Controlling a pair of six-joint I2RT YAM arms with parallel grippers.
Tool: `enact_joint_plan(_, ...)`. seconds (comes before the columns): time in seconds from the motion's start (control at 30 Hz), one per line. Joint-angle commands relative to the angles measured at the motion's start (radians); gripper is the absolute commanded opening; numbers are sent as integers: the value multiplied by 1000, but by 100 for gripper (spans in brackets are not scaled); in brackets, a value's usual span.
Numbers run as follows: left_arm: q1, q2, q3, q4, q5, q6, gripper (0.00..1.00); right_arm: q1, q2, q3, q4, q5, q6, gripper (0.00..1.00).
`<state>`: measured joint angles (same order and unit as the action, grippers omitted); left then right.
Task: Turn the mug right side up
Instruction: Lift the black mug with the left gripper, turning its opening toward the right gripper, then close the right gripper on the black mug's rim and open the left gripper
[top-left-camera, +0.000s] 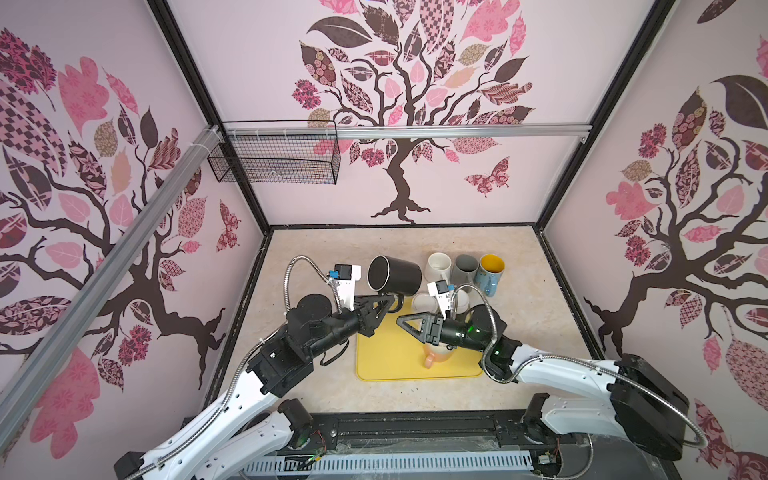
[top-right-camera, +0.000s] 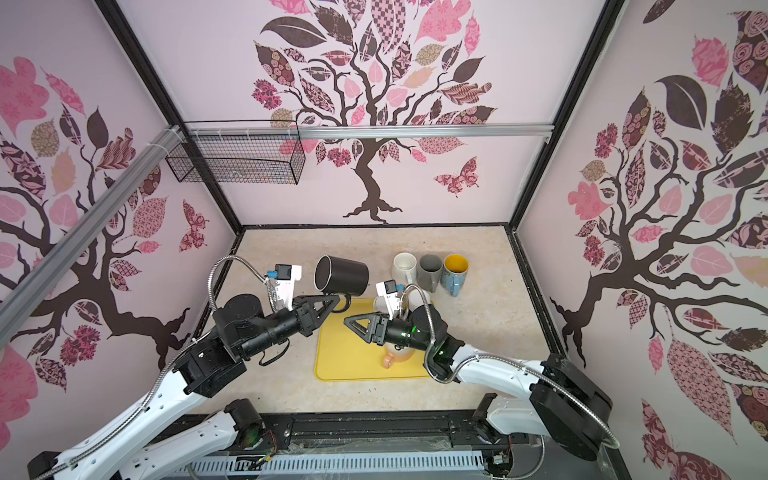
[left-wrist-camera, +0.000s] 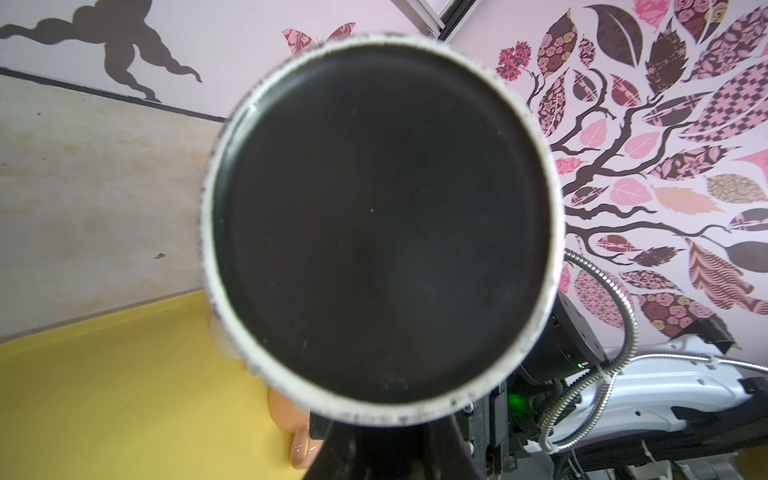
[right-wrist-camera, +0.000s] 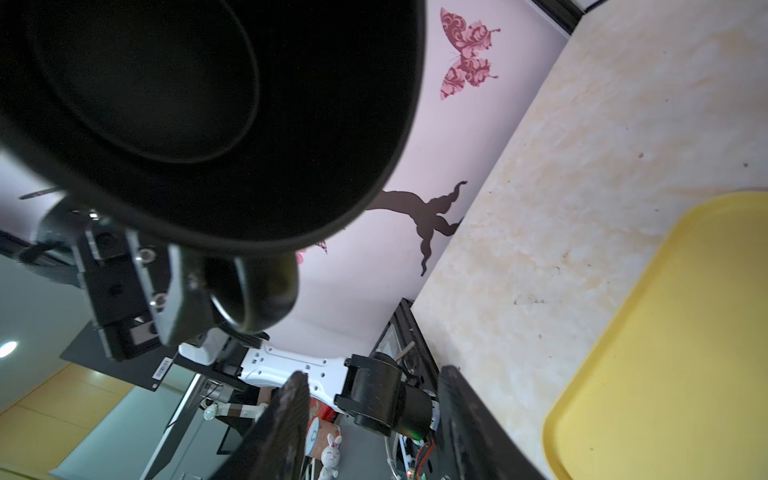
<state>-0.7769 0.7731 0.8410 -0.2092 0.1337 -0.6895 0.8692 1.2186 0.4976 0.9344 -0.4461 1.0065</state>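
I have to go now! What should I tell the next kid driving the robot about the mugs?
Left tool: shut on the handle of the black mug, which hangs in the air tipped on its side, past the tray's far edge.
Right tool: open, empty, above the yellow tray.
Done: black mug lifted, not upright yet.
Left: turn it mouth-up and set it down, perhaps near the row of upright mugs.
A peach mug sits on the tray under the right arm.
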Motion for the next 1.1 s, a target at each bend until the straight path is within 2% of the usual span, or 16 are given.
enact_joint_plan(0.0, 7, -31, -21, 220, 62, -56, 0, -3, -33, 10, 127, -7, 48, 54)
enact_joint_plan(0.17, 8, -25, -79, 328, 101, -122, 0, -50, -12, 0, 253, -14, 147, 52)
enact_joint_plan(0.33, 8, -21, -108, 362, 114, -145, 0, -114, 25, 11, 370, -46, 249, 49)
enact_joint_plan(0.47, 8, -10, -125, 413, 140, -161, 0, -119, 58, 37, 391, -54, 272, 48)
enact_joint_plan(0.73, -7, 35, -176, 522, 186, -207, 0, -128, 84, 50, 467, 11, 314, 44)
enact_joint_plan(0.97, -31, 57, -184, 524, 190, -185, 0, -131, 118, 84, 480, 35, 326, 41)
enact_joint_plan(1.07, -36, 64, -190, 524, 199, -175, 0, -131, 128, 91, 471, 62, 325, 36)
